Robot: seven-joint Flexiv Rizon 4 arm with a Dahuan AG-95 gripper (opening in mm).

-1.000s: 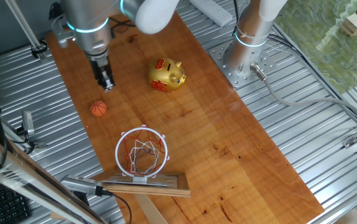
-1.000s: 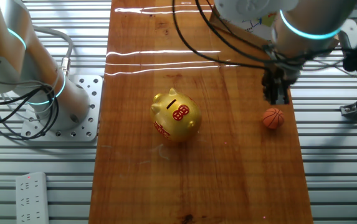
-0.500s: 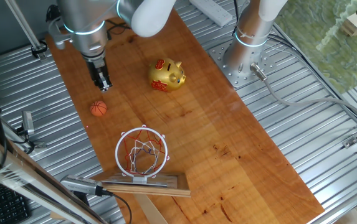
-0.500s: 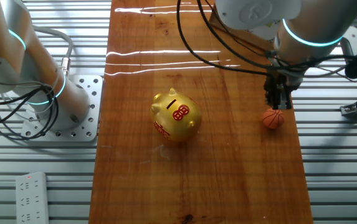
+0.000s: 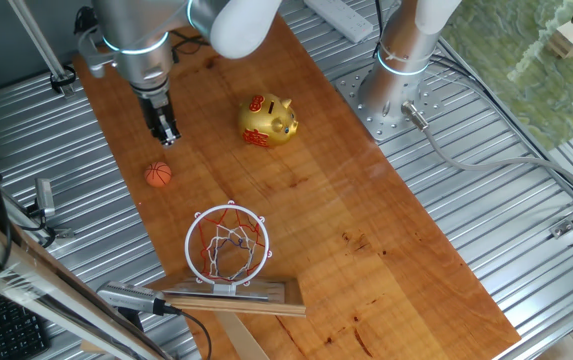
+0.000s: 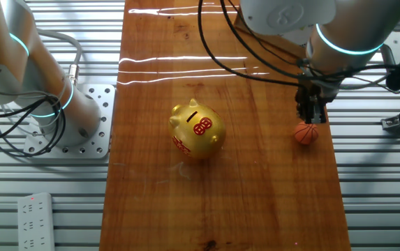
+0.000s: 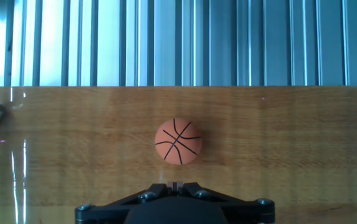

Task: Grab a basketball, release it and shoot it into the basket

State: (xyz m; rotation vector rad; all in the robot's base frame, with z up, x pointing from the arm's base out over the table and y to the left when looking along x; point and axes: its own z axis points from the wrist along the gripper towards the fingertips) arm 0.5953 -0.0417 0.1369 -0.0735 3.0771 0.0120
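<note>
The basketball (image 5: 159,174) is a tiny orange ball with dark seams, lying on the wooden board near its left edge. It also shows in the other fixed view (image 6: 306,132) and in the hand view (image 7: 178,141). My gripper (image 5: 165,136) hangs above the board just behind the ball, fingers pressed together and empty; it also shows in the other fixed view (image 6: 310,116) and low in the hand view (image 7: 177,185). The basket (image 5: 228,243), a white ring with a red and white net on a wooden backboard (image 5: 234,301), stands at the board's near end.
A golden piggy bank (image 5: 268,120) stands on the wooden board (image 5: 366,230), right of the gripper. A second arm's base (image 5: 398,85) sits at the board's right side. Ribbed metal table (image 5: 56,150) surrounds the board; the ball lies near that edge.
Over the last second the gripper shifted slightly left, toward the ball's side of the board. In the last half second nothing moved. The ball stayed put.
</note>
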